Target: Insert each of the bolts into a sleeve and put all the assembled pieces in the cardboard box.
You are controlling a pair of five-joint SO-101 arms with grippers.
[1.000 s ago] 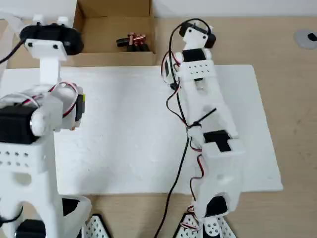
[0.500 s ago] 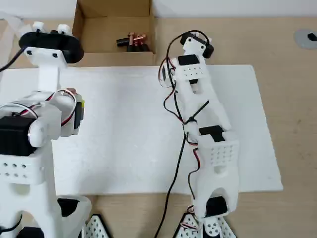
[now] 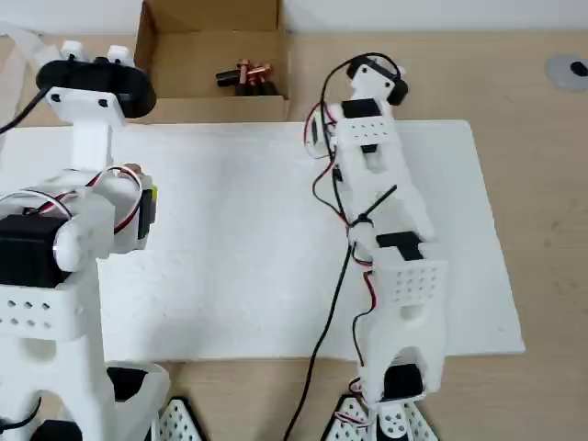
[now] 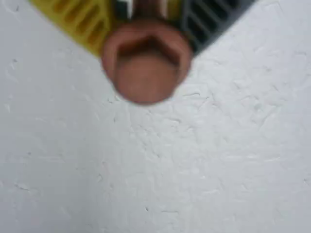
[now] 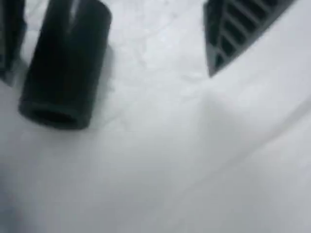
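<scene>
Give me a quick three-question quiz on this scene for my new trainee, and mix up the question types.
1. True or false: the left tool holds a copper bolt.
2. The black sleeve rests on: A) the white foam mat, B) a metal tray, C) bare wood.
3. Fill in: the assembled pieces lie in the ____.
Key: 1 true; 2 A; 3 cardboard box.

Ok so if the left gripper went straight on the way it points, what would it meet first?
Probably the white foam sheet right below. The left gripper points down at it, and the copper bolt it holds would touch first.
</scene>
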